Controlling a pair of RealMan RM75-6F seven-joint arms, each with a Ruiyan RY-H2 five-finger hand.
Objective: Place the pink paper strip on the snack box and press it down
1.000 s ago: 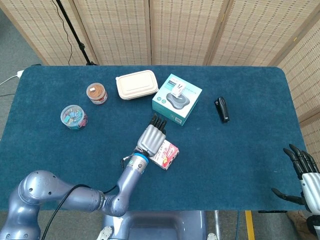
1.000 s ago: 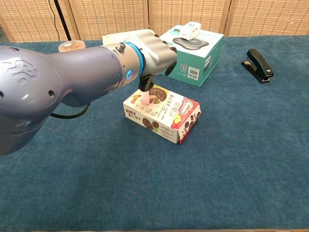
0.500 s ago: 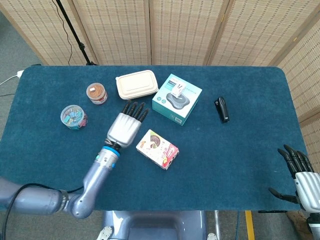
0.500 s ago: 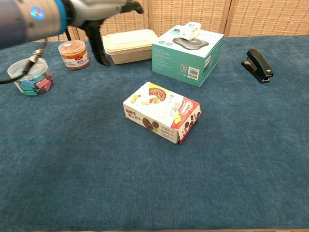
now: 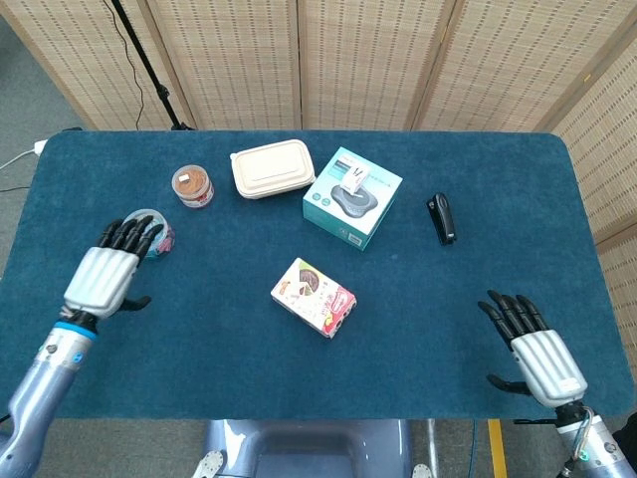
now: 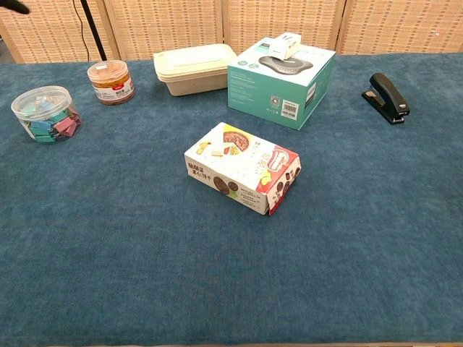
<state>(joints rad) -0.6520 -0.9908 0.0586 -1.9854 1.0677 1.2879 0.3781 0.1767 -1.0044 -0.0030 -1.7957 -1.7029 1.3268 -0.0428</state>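
Since the earlier frames you have pulled your left robot hand [image 5: 103, 276] away from the snack box [image 5: 314, 297] and back to the left edge of the tabletop [image 5: 428, 299], where it now hovers with fingers spread and nothing in it, its fingertips just over the clear tub of coloured clips [image 6: 46, 113]. Your right robot hand [image 5: 534, 351] has come further in over the near right corner, also spread and holding nothing. Both hands are well apart from the snack box, which lies flat and slightly askew near the middle of the tabletop. On its top face, towards the left end, you can see a small pale piece in the chest view; it looks like the pink paper strip [image 6: 215, 152], though it is too small to be sure of the colour. Behind the box stands a teal carton [image 6: 282, 82] with a small white box on top, and just left of it a cream lidded container [image 6: 194, 68]. Left again is an orange-lidded jar [image 6: 110, 82]. A black stapler [image 6: 388, 97] lies off to the right.
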